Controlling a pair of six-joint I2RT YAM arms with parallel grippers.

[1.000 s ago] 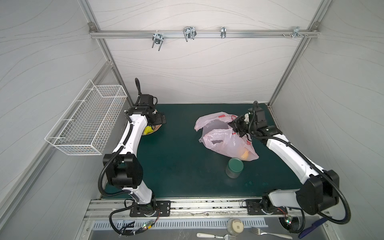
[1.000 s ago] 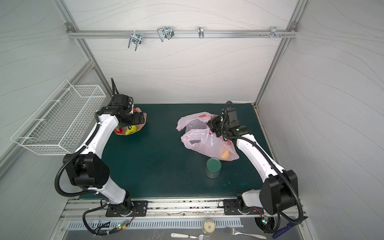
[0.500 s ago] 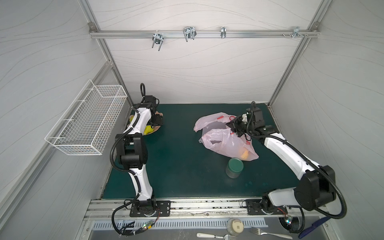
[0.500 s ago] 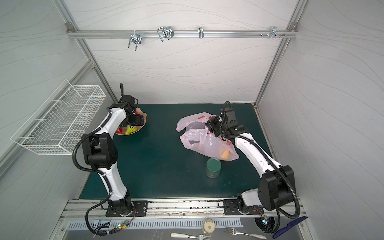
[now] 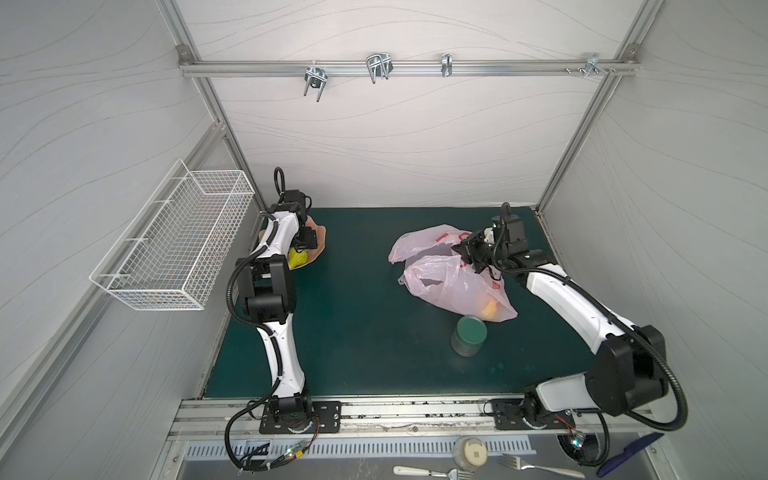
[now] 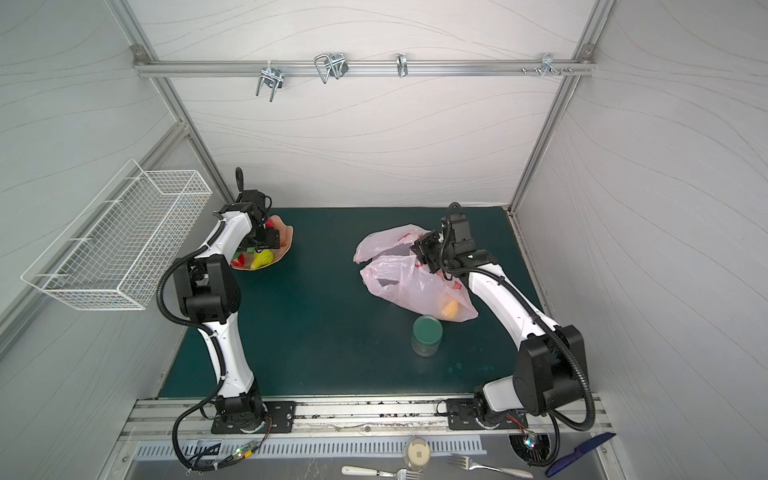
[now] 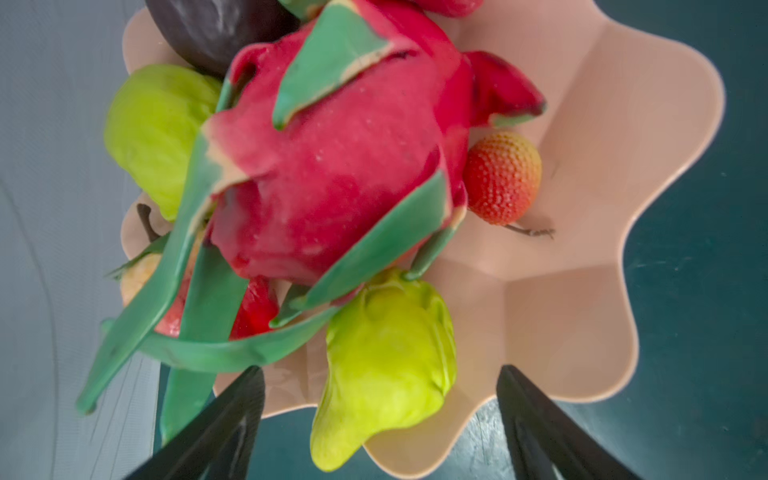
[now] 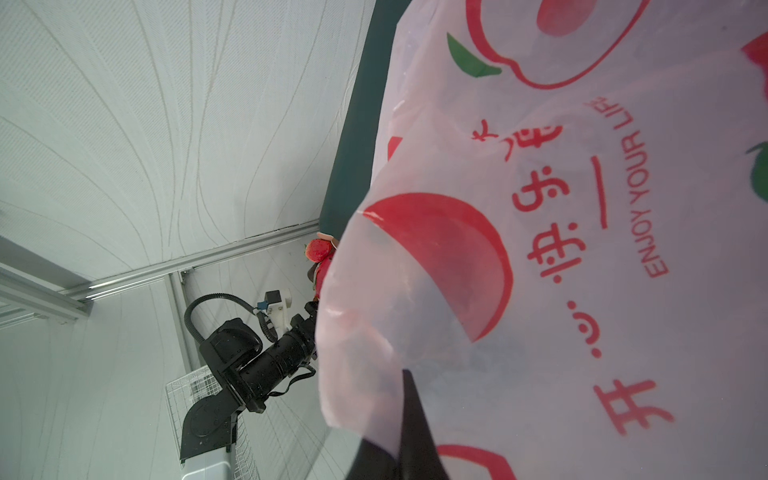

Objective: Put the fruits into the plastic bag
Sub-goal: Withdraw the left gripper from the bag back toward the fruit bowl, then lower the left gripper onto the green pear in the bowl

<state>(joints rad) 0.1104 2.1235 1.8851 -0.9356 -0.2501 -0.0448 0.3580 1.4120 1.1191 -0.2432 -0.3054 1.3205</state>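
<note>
Fruits (image 7: 332,166) lie heaped in the peach-coloured dish (image 7: 623,187) at the far left of the green surface (image 5: 353,332), well apart from the plastic bag (image 5: 453,286) on the right, where one orange piece (image 5: 490,309) shows through the film. The right gripper (image 5: 468,258) is clenched on the bag's upper edge, apparently to hold its mouth up for a drop. The left gripper (image 7: 381,370) hangs just over the pile, jaws spread and empty, seemingly lined up for the next pick.

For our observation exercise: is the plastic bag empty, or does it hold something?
Not empty: in both top views an orange-yellow lump shows through the plastic bag. Which fruit, cannot tell.
</note>
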